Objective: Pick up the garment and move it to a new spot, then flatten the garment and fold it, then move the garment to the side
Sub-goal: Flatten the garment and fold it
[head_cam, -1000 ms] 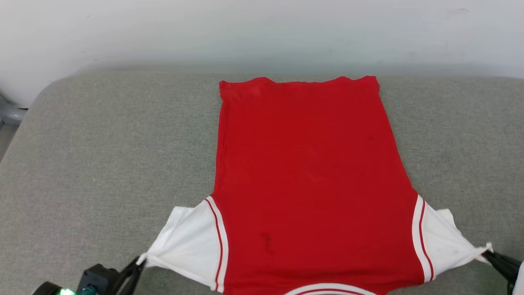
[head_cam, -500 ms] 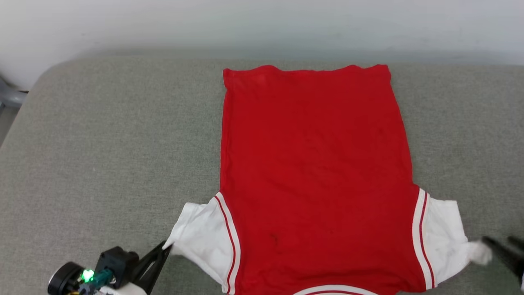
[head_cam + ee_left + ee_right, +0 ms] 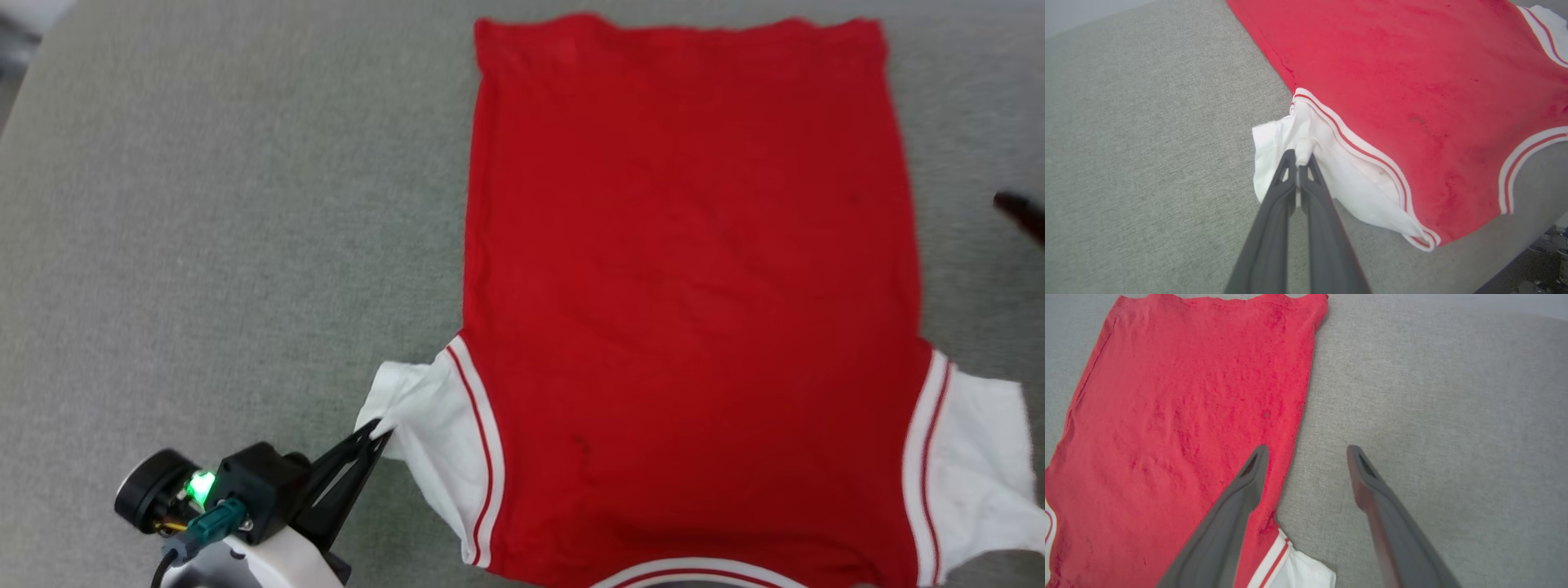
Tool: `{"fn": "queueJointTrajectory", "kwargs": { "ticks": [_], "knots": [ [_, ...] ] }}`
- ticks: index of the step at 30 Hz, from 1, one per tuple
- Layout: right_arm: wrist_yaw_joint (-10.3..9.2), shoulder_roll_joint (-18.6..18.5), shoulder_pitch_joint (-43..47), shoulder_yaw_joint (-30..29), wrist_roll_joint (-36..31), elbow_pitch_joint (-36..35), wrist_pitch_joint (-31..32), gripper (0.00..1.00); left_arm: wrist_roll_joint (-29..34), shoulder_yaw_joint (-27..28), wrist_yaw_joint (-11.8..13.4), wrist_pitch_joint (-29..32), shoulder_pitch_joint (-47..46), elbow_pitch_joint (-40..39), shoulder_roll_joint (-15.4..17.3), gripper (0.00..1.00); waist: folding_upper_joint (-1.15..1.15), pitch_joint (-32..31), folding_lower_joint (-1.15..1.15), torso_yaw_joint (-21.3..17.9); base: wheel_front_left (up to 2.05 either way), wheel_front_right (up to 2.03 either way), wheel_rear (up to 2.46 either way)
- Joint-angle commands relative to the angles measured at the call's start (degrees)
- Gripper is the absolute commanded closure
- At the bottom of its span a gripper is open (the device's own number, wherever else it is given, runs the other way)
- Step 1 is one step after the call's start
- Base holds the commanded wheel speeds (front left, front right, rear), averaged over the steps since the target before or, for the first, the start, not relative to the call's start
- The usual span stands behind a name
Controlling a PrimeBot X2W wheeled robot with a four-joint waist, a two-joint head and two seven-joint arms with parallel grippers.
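Garment (image 3: 686,286), one, lies flat on the grey cushion (image 3: 204,204), plain red side up, with two white sleeves (image 3: 424,408). Left gripper (image 3: 1300,158) pinches one sleeve; right gripper (image 3: 1306,449) is spread, holding nothing.

GREY TABLE, ONE SHIRT: The table (image 3: 212,204) before me, covered in grey woven fabric, carried a single garment (image 3: 686,286). The red shirt lay spread flat with its plain side up, hem toward the far edge and striped collar trim at the near edge. Its short white sleeves, banded in red and white, stuck out to either side, the left one bunched and the right one rumpled. Grey fabric stretched wide to my left of the shirt, and the table's far left corner was rounded.
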Motion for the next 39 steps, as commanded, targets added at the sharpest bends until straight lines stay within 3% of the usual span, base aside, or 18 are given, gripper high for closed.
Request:
{"fn": "queueJointTrajectory", "kwargs": {
  "ticks": [1, 8, 17, 25, 30, 31, 32, 33, 39],
  "knots": [
    [-0.05, 0.7, -2.8, -0.3, -1.5, 1.0, 1.2, 0.0, 0.3, -0.2, -0.1, 0.1, -1.3, -0.7, -0.1, 1.0, 0.0, 4.6, -0.01, 3.6, 0.0, 0.0, 0.0],
    [-0.05, 0.1, -18.2, -1.3, -11.1, 7.8, 8.0, 0.0, 2.0, -3.8, -0.4, -1.3, -5.8, -3.1, -0.1, 1.0, 0.0, 11.4, -0.01, 9.4, 0.0, 0.0, 0.0],
    [-0.05, -0.8, -30.2, -2.5, -19.3, 15.9, 9.1, 0.0, 2.4, -6.7, -0.5, -4.9, -10.1, -2.1, -1.1, 1.0, 0.0, 16.2, -0.01, 14.5, 0.0, 0.0, 0.0],
    [-0.05, -2.1, -33.6, -2.5, -25.0, 19.6, 7.2, 0.0, 2.2, -8.2, -0.6, -7.8, -12.4, -0.1, -2.4, 1.0, 0.0, 18.4, -0.01, 17.6, 0.0, 0.0, 0.0],
    [-0.05, -2.0, -32.2, -0.9, -25.3, 21.9, 6.5, 0.0, 2.0, -8.3, -0.5, -8.9, -13.1, 1.1, -2.6, 1.0, 0.0, 19.0, -0.01, 18.3, 0.0, 0.0, 0.0],
    [-0.05, -2.2, -31.6, -0.4, -25.1, 22.3, 6.6, 0.51, 2.1, -8.4, -0.5, -9.2, -13.2, 1.3, -2.6, 1.0, 0.0, 19.0, -0.01, 18.4, 0.0, 0.0, 0.0],
    [-0.05, -2.6, -31.1, 0.1, -24.8, 22.7, 6.5, 0.82, 2.1, -8.5, -0.5, -9.3, -13.4, 1.5, -2.7, 1.0, 0.0, 19.0, -0.01, 18.5, 0.0, 0.0, 0.0],
    [-0.05, -3.0, -30.6, 0.5, -24.8, 23.1, 6.3, 1.0, 2.0, -8.5, -0.5, -9.3, -13.5, 1.6, -2.7, 1.0, 0.0, 19.0, -0.01, 18.5, 0.0, 0.0, 0.0],
    [-0.05, -5.0, -28.9, 1.6, -23.9, 25.0, 4.4, 1.0, 2.1, -8.3, -0.1, -10.2, -13.7, 2.8, -2.8, 1.0, 0.0, 17.4, -0.01, 17.7, 0.0, 0.0, 0.0]
  ]
}}
